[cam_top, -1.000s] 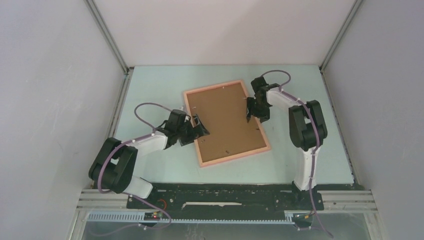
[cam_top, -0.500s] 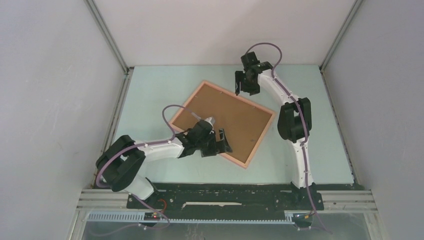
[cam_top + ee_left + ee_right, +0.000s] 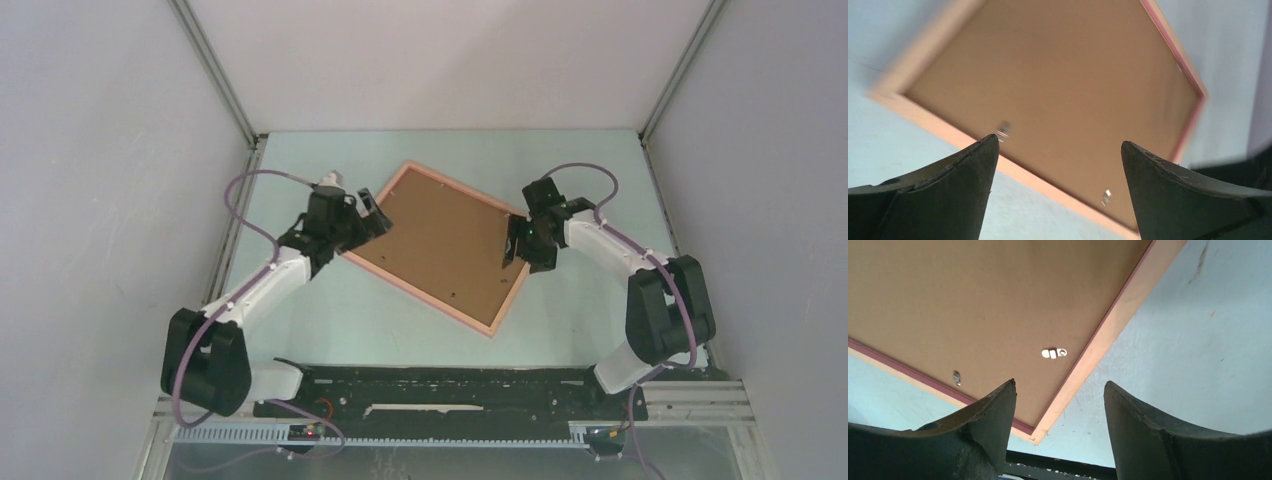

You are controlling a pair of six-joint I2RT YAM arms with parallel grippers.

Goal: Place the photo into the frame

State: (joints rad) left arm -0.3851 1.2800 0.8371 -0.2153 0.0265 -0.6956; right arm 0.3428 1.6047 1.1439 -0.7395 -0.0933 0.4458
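The frame [image 3: 418,296] lies face down on the table, turned like a diamond, its salmon-pink border around the brown backing board [image 3: 440,245]. The photo is not in view. My left gripper [image 3: 377,217] is open and empty over the frame's far-left edge. In the left wrist view the gripper [image 3: 1058,145] looks down on the border [image 3: 1066,200] and board [image 3: 1058,85]. My right gripper [image 3: 511,254] is open and empty at the frame's right edge. In the right wrist view the gripper [image 3: 1060,385] hangs above the border [image 3: 1095,351] near a corner.
Small metal retaining tabs [image 3: 1053,353] sit on the backing board near the border. The pale green table [image 3: 600,190] is enclosed by grey walls with metal rails [image 3: 235,230] along the left and right. The arms' black base bar [image 3: 450,385] runs along the near edge.
My left gripper has moved from the frame's near edge to its far-left edge. My right gripper has come from the far-right edge down to the right edge. The frame has barely shifted.
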